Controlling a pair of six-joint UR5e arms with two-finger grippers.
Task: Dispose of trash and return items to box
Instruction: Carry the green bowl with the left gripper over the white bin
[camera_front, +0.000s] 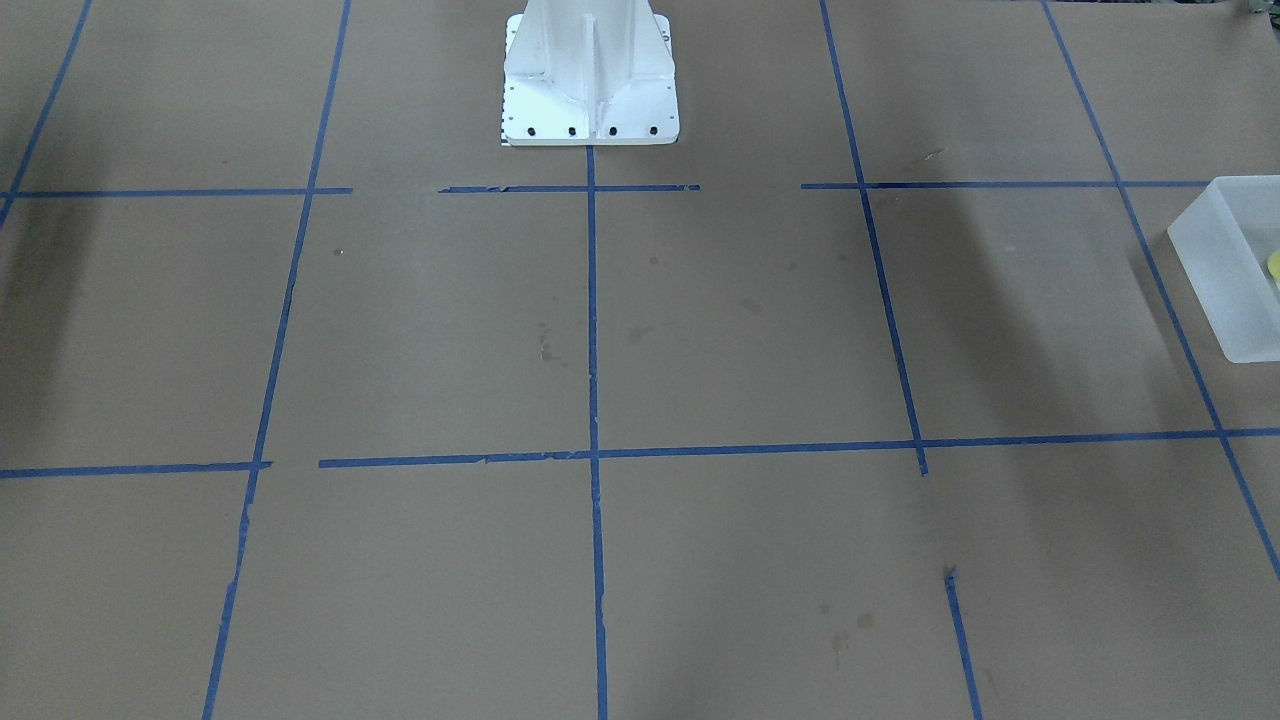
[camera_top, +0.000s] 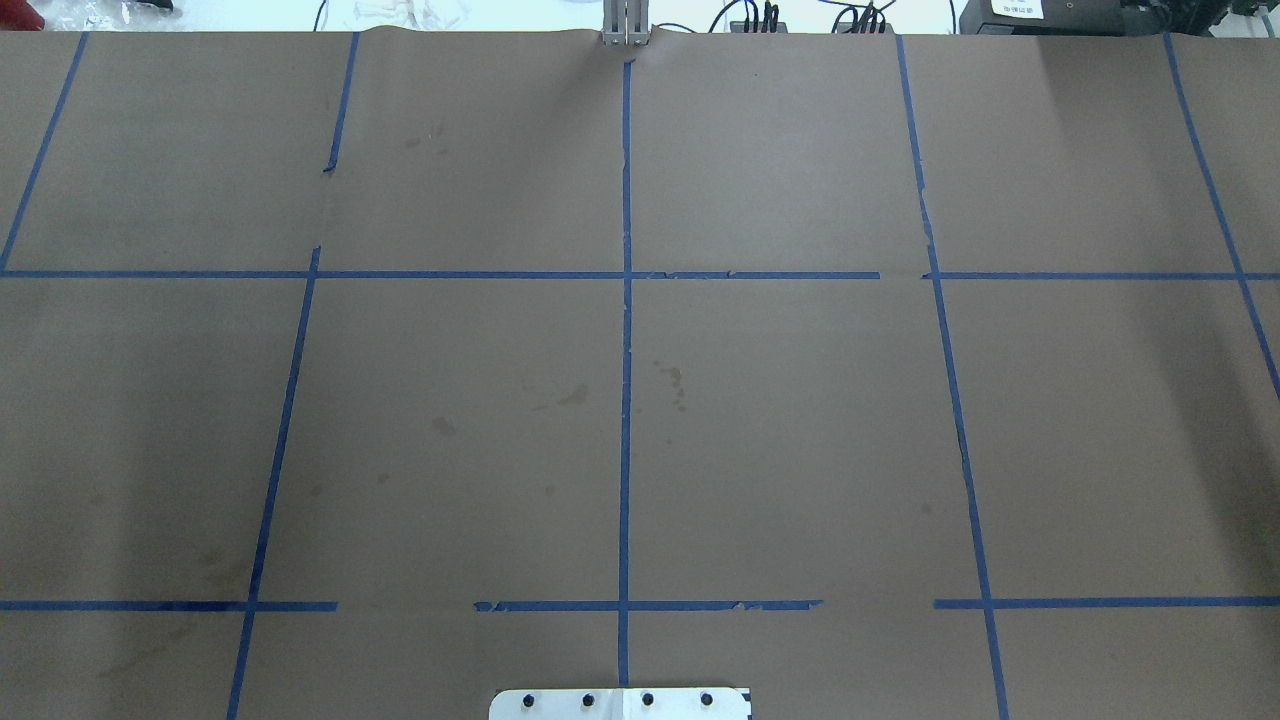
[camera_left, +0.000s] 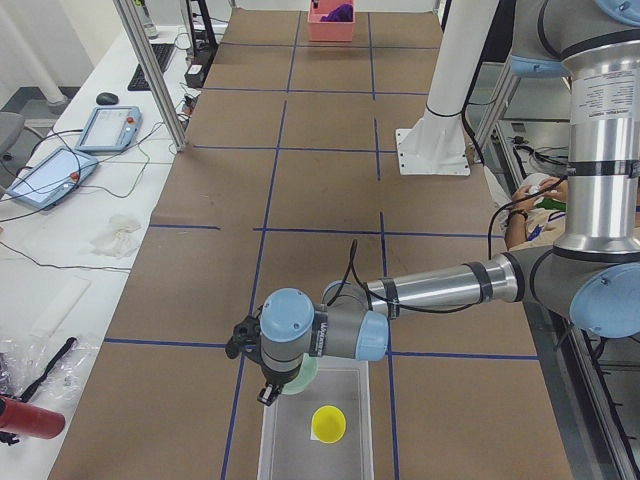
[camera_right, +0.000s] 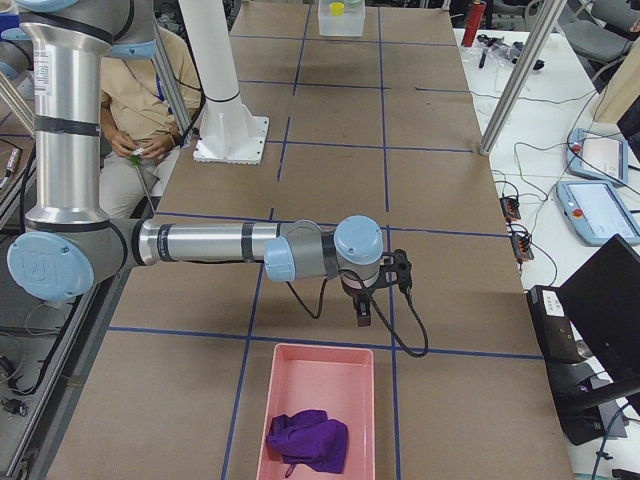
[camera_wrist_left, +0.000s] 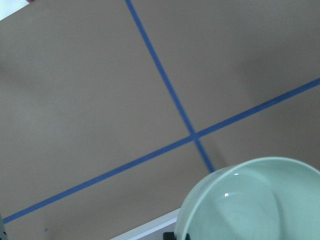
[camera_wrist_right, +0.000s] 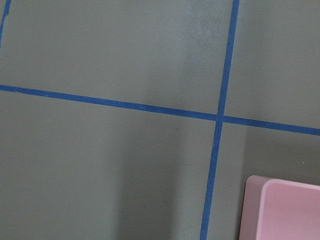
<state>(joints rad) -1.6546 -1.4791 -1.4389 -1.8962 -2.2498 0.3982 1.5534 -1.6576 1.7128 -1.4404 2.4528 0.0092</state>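
Out at the robot's left end, the left pincer (camera_left: 269, 393) hangs above the translucent box (camera_front: 1210, 280) with the mint-green bowl (camera_wrist_left: 252, 200) gripped at its rim. The wrist view shows the bowl riding close under the camera and overlapping the box's white edge, so it is off the bench and only partly over the box. Down on the box floor sits the yellow cup (camera_left: 328, 423), mouth up, apart from the bowl. By my read one item is home and this is the return of the second. The next move calls for carrying the bowl fully inside the walls, lowering it beside the cup rather than onto it, and only then letting go. Across the middle, the bench (camera_top: 800, 450) shows brown paper crossed by blue tape lines. At the right end, the right pincer (camera_right: 363, 318) hovers above the bench just short of the pink bin (camera_right: 320, 380). Whether it is open or closed I cannot tell. In that pink bin lies a crumpled purple cloth (camera_right: 308, 440) — so the trash half looks dealt with, as far as these views go.
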